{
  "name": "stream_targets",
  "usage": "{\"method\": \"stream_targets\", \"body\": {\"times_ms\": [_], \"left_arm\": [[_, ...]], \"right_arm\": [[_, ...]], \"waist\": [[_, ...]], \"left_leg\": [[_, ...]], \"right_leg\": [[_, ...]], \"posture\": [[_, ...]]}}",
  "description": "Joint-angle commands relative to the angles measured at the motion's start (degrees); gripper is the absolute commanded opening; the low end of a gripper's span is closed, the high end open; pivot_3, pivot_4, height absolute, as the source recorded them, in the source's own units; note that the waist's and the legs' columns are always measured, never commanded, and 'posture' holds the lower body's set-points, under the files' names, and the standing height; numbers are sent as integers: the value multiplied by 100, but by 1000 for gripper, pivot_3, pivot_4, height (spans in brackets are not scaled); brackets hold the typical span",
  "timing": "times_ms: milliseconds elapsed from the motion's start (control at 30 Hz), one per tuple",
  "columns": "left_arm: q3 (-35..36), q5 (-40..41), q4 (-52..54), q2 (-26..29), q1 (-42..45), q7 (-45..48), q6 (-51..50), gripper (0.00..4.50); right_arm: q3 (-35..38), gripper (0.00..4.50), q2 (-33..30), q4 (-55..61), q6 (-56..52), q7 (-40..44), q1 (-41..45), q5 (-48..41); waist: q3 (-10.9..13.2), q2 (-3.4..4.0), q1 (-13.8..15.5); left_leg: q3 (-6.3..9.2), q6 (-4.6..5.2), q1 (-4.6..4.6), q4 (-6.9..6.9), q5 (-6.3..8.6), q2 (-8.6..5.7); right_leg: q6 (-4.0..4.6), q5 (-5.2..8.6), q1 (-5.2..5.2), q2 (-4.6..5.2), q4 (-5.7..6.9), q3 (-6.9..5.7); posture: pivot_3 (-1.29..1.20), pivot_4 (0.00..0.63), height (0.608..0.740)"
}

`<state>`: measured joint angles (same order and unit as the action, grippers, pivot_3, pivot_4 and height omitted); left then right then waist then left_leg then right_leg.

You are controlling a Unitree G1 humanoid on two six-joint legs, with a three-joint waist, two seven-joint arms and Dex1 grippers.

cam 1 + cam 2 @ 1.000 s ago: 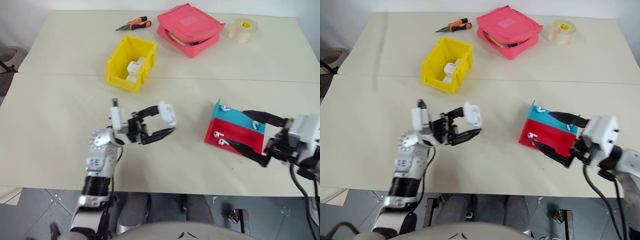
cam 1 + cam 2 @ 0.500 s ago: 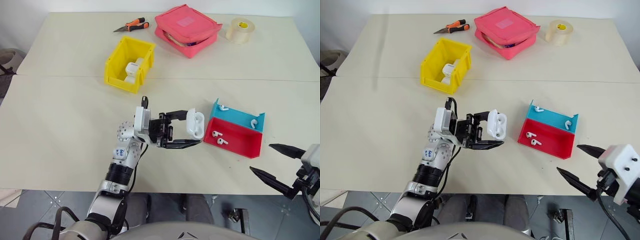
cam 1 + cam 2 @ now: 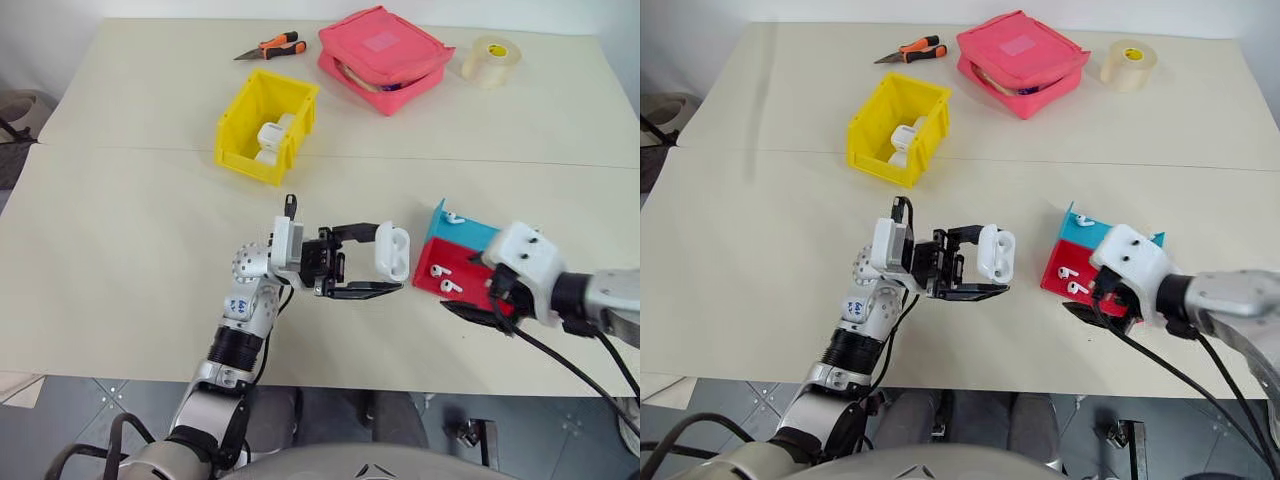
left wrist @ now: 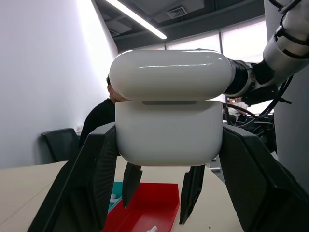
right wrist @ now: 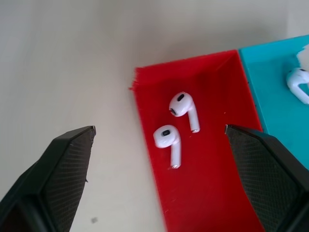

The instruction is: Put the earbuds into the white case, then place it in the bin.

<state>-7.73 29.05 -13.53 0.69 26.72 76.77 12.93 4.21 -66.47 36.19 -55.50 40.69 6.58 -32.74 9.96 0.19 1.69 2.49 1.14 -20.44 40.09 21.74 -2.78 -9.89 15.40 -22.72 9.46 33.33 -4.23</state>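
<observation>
The glossy, rounded white case point(image 4: 169, 108) sits clamped between the black fingers of the left end effector point(image 3: 375, 267), held level above the matte cream desk point(image 3: 120, 230). Two tiny glossy earbuds point(image 5: 176, 121) lie in the red tray point(image 5: 207, 193), beneath the right end effector point(image 5: 164, 179), angled down with fingers spread wide, holding nothing.

An office-like room, with ceiling strip lights point(image 4: 137, 18), large windows point(image 4: 241, 43), an office chair point(image 4: 60, 145) and a seated person point(image 4: 99, 121).
</observation>
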Motion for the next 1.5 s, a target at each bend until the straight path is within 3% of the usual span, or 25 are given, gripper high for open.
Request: {"method": "stream_targets", "body": {"times_ms": [33, 200, 300, 467, 1233, 1400, 1500], "left_arm": [[-29, 13, 289, -5, -47, -116, 72, 2771], [-41, 6, 346, 11, -61, -221, 84, 2771], [-48, 0, 362, 9, -65, -270, 85, 2771], [-74, 28, 423, 32, -101, -293, 29, 2771], [-89, 48, 410, 52, -108, -285, 32, 2771], [-92, 58, 434, 63, -107, -286, 5, 2771], [-102, 65, 457, 75, -117, -280, -15, 2771]], "right_arm": [[-461, 4500, -159, -138, -127, 143, 366, 257], [-841, 4500, -277, -212, -252, 351, 640, 427], [-975, 3902, -234, -207, -257, 409, 724, 518], [-1227, 2188, -186, -280, -115, 498, 791, 761], [-1755, 2188, 140, -549, -4, 799, 1182, 1417], [-1734, 673, 200, -489, -58, 793, 1136, 1441], [-1717, 673, 201, -458, -67, 802, 1084, 1433]], "waist": [[0, 0, 3], [0, 0, -5], [0, 1, -11], [0, 1, -9], [-1, 1, -16], [-1, 1, -17], [-1, 1, -17]], "left_leg": [[3, 0, -1, 0, 0, 0], [4, -1, -5, 6, 0, 1], [4, -1, -5, 8, -1, 2], [4, -2, -5, 8, -1, 1], [4, -3, -4, 8, -1, 2], [4, -3, -3, 9, -1, 2], [4, -4, -3, 9, -1, 3]], "right_leg": [[0, 0, 0, 0, 0, -4], [-1, -1, 0, 0, 3, -8], [-2, -1, 0, 0, 5, -8], [-2, -1, 0, 0, 5, -8], [-2, -1, 0, 0, 6, -9], [-2, -1, 0, -1, 7, -9], [-2, -1, 0, -1, 7, -9]], "posture": [[0, 150, 740], [0, 150, 740], [0, 150, 740], [0, 150, 740], [0, 150, 740], [0, 150, 740], [0, 150, 740]]}}
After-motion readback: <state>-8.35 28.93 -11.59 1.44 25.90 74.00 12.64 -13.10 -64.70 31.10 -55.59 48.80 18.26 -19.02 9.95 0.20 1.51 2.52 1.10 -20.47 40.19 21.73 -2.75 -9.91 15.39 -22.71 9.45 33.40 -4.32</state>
